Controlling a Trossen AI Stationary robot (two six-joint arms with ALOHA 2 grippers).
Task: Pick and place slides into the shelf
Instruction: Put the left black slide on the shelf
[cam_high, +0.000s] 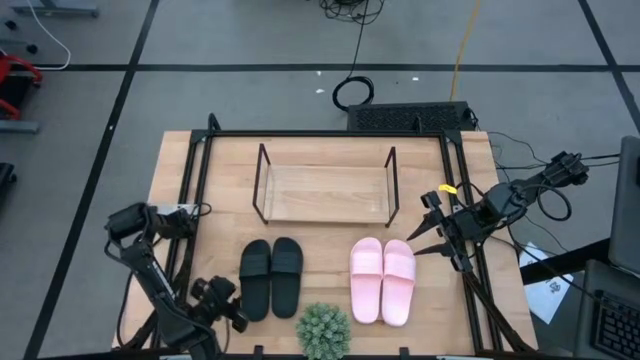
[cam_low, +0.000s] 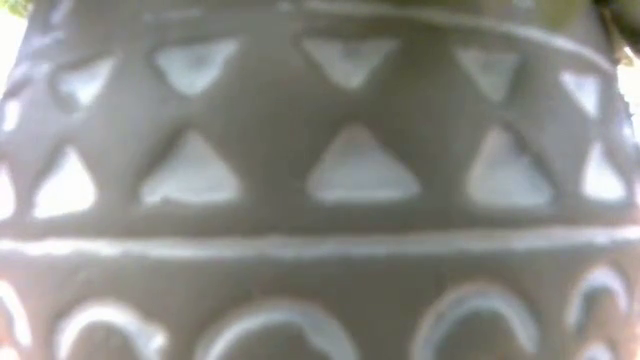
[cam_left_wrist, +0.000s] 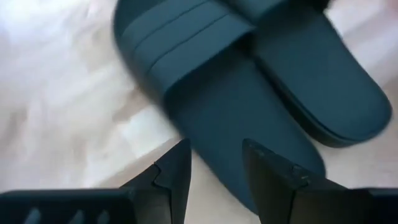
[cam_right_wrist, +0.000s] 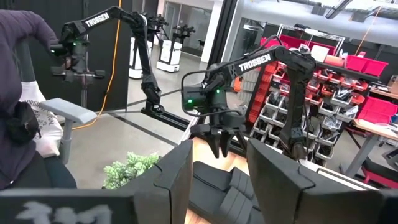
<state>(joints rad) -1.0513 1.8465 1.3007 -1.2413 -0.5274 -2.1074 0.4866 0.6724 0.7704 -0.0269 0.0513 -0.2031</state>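
Even overhead light, soft shadows; low view blurred by a patterned pot (cam_low: 320, 180), left wrist view smeared

Shelf (cam_high: 325, 192) board bare, open frontside; plant (cam_high: 323, 330) crowds table's near edge

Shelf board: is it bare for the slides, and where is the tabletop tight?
The shelf board is bare between its wire end frames. A bare tabletop strip lies between it and the slides. It is crowded nearer the front: black pair, potted plant, pink pair, with the left pincer beside the black slides.

The wooden table (cam_high: 180, 170) carries the shelf (cam_high: 325, 193), slides (cam_high: 271, 277) and a plant (cam_high: 323, 330).
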